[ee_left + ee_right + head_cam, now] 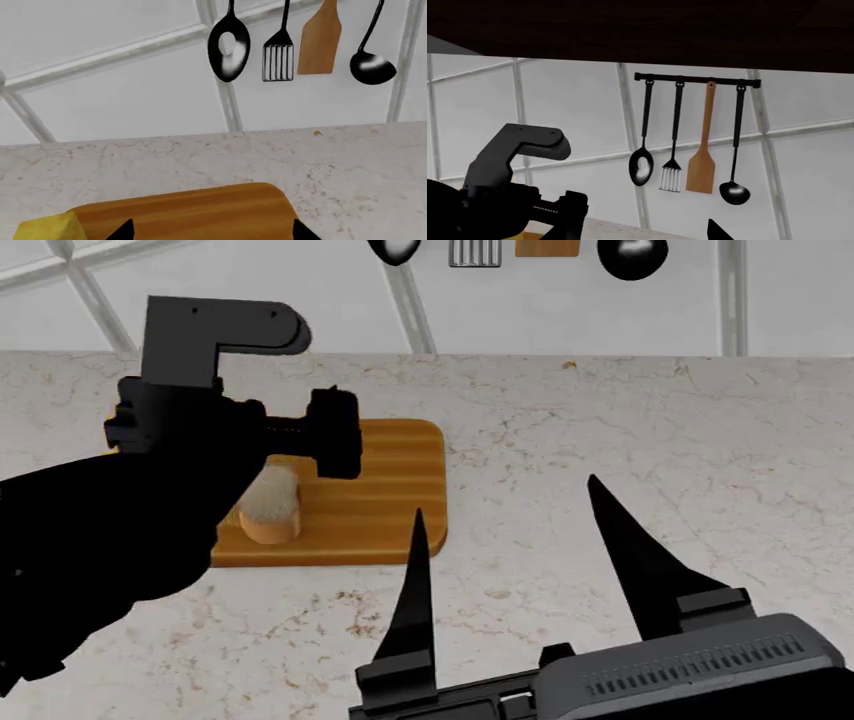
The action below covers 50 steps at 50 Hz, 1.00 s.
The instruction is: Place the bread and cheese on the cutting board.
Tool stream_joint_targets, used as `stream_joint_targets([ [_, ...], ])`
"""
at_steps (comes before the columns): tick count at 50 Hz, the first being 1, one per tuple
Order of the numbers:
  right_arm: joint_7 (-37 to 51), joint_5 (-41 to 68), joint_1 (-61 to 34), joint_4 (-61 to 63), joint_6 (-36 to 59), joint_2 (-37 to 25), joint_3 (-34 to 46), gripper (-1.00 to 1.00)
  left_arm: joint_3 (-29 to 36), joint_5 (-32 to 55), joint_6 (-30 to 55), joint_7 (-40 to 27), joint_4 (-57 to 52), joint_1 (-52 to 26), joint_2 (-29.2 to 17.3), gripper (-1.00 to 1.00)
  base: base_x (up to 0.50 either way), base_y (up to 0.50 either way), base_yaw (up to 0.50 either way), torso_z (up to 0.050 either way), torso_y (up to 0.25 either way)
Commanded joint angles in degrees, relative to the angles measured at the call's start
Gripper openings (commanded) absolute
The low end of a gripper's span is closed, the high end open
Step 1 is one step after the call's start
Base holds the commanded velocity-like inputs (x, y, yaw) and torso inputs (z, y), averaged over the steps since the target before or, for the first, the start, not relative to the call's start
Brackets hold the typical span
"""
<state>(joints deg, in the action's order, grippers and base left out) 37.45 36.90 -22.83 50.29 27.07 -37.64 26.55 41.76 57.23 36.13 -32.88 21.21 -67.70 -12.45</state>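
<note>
White tiled wall (574,310) behind, pale speckled stone worktop (641,440) in front, utensil rail (697,78) up high with dark spoon (229,47), slotted turner (278,60), wooden spatula (319,42), dark ladle (372,67).

Left to right in head view: left arm covers the near-left part of the cutting board (380,490). Left end effector (210,232) hangs over the board; only two dark finger tips show in its wrist view, well apart, nothing between them, so spread and empty. Cheese (47,229) sits at the board's edge in left wrist view; can't tell if it's on the board or just beside it. Bread (274,505) is on the board, beside the left arm. Right end effector (521,560) is over bare worktop to the right, fingers wide apart, holding nothing.

Risks, as I judge them: left arm is close to the bread, so a careless pull-back could knock it off the board. If the cheese sits half over the edge, a nudge could tip it off. Right fingers point toward the board's near-right corner; swinging in could shove the board.
</note>
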Motion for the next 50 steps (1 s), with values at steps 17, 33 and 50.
stream_joint_targets([
  [17,1.3,0.5,-0.2,1.0,0.5,-0.8,-0.2,1.0,-7.4,11.2,3.4,-11.9,-33.6,7.8,-12.9,1.0,0.0,0.0,0.0,0.0,0.0],
  [33,2.4,1.2,-0.7,2.1,1.4,-1.0,-0.1,1.0,-14.1,19.0,0.7,-19.2,-51.1,14.9,-20.1,1.0,0.0,0.0,0.0,0.0,0.0],
  [50,2.7,1.3,-1.0,2.3,1.5,-1.1,0.1,1.0,-19.0,24.1,-1.9,-23.4,-60.4,17.9,-24.5,1.0,0.0,0.0,0.0,0.0,0.0],
])
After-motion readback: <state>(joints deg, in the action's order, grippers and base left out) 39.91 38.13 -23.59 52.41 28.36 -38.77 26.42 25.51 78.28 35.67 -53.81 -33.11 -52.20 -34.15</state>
